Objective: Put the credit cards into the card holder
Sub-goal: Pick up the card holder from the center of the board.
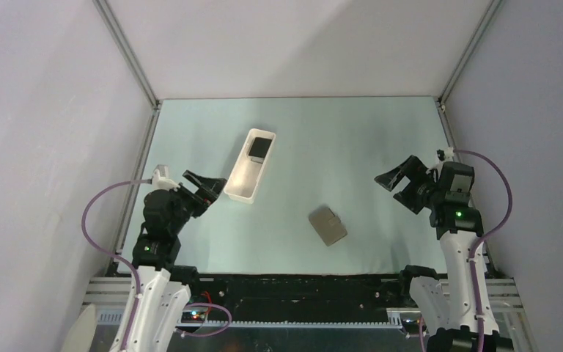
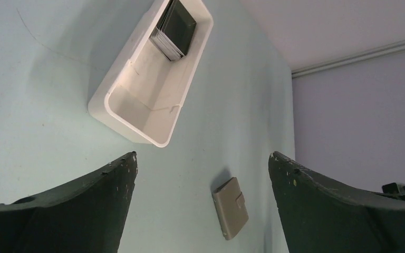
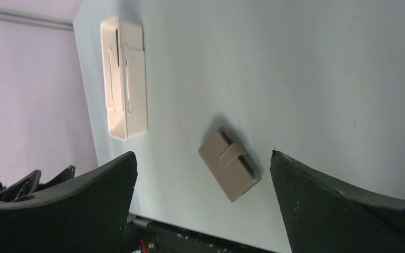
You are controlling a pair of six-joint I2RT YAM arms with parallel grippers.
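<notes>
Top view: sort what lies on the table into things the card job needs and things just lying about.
For the job:
- credit cards, stacked at the far end of the white tray
- card holder, closed, lying apart from the tray

Lying about:
- the white tray itself, merely their container

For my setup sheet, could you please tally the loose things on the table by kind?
Tray: 1
Card holder: 1
Card stack: 1 (lying in the tray; the cards in it cannot be counted)
Total: 3
</notes>
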